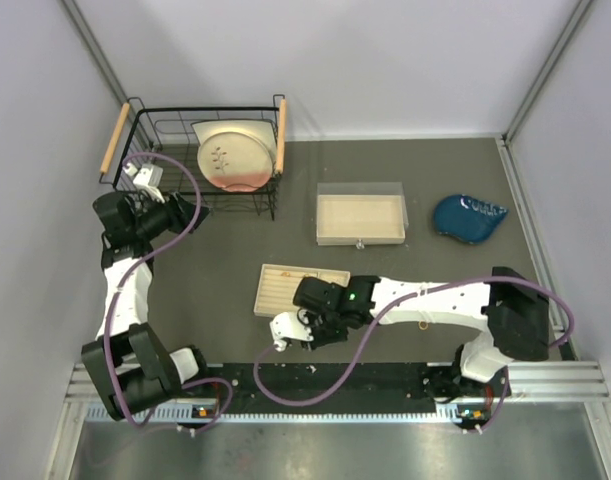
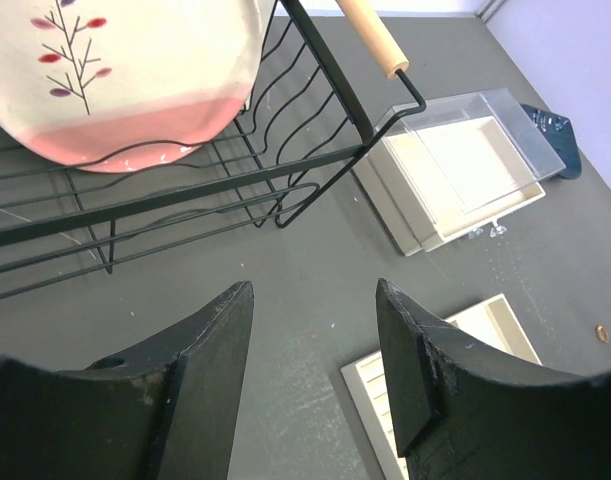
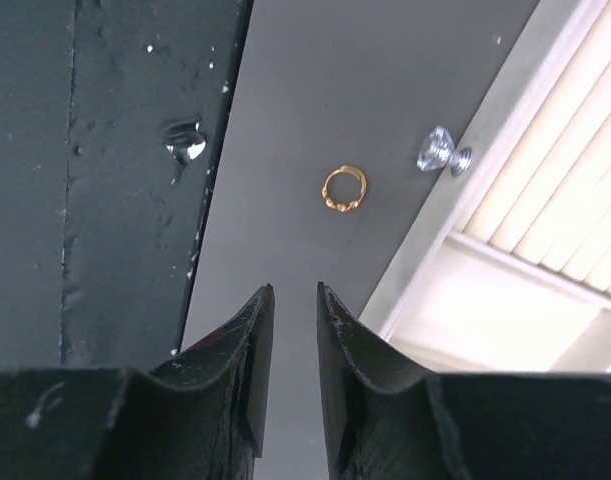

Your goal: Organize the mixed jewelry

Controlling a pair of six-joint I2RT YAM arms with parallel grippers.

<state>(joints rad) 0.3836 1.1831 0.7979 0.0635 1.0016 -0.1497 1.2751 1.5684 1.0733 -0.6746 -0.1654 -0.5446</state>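
A small gold ring (image 3: 343,188) lies on the grey table beside the beige ridged tray (image 3: 545,250), close to the tray's crystal knob (image 3: 440,152). My right gripper (image 3: 295,292) hovers just short of the ring, its jaws a narrow gap apart with nothing between them. From above, the right gripper (image 1: 288,338) sits at the near edge of the tray (image 1: 300,290) and hides this ring. My left gripper (image 2: 315,300) is part open and empty over bare table, near the wire basket (image 2: 285,170). Another gold ring (image 2: 602,333) lies right of the tray. The silver hoop is out of view.
A wire basket (image 1: 165,125) with a pink-and-cream plate (image 1: 233,155) stands at the back left. A clear box holding a beige drawer (image 1: 360,215) is at the back middle, with a blue dish (image 1: 470,217) to its right. A black rail (image 3: 105,180) borders the table's near edge.
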